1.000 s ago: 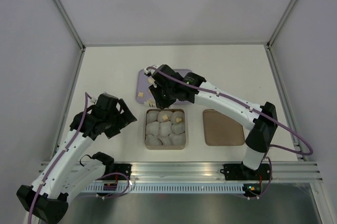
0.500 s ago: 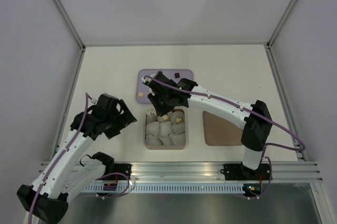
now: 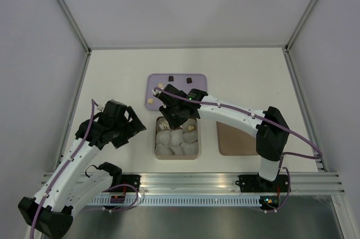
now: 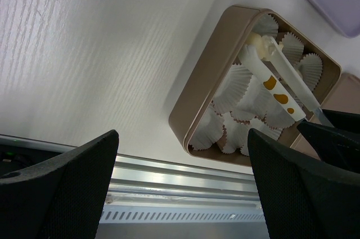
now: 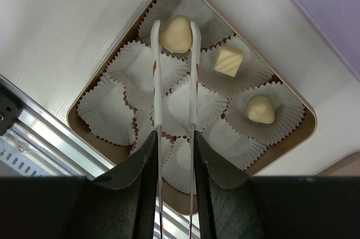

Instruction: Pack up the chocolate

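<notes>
My right gripper (image 5: 175, 135) is shut on white tweezers (image 5: 157, 93). The tweezer tips pinch a pale cream chocolate (image 5: 175, 34) in or just over the far corner paper cup of the brown box (image 5: 73, 120). Two more cream chocolates (image 5: 229, 61) (image 5: 260, 109) sit in cups along the same side. In the top view the right gripper (image 3: 171, 116) is over the box's (image 3: 156, 138) far left corner. Two dark chocolates (image 3: 170, 77) (image 3: 189, 79) and two cream ones (image 3: 150, 100) lie on the purple tray (image 3: 179, 87). My left gripper (image 3: 132, 126) is open and empty, left of the box.
The flat brown lid (image 3: 236, 136) lies right of the box. The aluminium rail (image 3: 191, 181) runs along the near edge. In the left wrist view, the box (image 4: 194, 98) with the tweezers (image 4: 275, 81) in it lies ahead of the open left gripper (image 4: 183, 194).
My right gripper has moved from over the purple tray toward me, to the box's far left corner, carrying the cream chocolate in the tweezers. The left arm has not moved.
</notes>
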`<state>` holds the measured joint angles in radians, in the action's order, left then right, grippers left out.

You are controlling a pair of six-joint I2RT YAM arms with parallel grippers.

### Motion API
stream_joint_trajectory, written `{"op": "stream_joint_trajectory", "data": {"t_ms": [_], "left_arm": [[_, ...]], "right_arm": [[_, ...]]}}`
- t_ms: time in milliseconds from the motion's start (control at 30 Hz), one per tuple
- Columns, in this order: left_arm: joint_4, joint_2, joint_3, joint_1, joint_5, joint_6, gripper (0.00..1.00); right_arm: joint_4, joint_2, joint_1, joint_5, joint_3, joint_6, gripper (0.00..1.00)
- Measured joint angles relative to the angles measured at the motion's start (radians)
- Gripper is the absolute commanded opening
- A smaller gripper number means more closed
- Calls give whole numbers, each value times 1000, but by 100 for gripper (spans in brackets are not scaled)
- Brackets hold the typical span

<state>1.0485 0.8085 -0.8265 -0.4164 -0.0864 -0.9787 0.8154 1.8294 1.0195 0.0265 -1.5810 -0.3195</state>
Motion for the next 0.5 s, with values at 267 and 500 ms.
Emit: {"op": "stream_joint_trajectory", "data": {"t_ms": [267, 500], "left_arm": [[0, 0, 8, 0, 0, 0, 100], [0, 0, 10, 0, 0, -1, 100]], "right_arm": [[-37, 34, 3, 10, -4, -2, 19], [-37, 56, 3, 41, -4, -3, 25]]}}
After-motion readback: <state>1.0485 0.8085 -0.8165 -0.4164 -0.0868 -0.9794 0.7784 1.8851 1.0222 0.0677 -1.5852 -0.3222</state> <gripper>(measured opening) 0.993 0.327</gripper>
